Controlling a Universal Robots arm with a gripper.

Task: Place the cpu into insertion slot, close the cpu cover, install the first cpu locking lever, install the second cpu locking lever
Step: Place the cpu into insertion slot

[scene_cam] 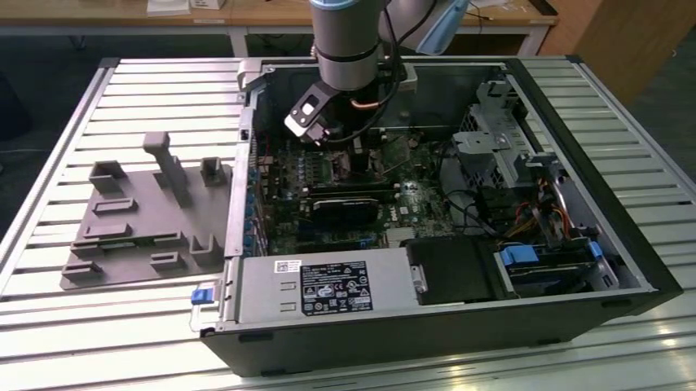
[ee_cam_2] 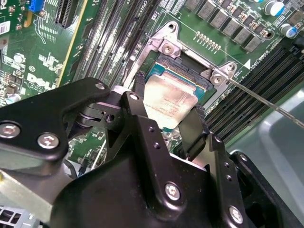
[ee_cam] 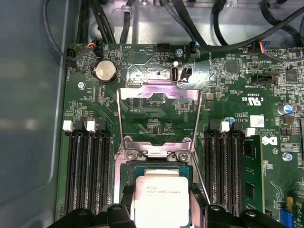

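Over the socket, the gripper clamps the cpu by two edges; best lowered level, corners squared to the socket.

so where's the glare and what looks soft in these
second wrist view: glare washes out the cpu top; first wrist view: violet sheen on the cpu cover, case wall hazy; exterior view: table slats shine brightly

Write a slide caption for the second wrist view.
End effector grips the cpu at the open insertion slot.
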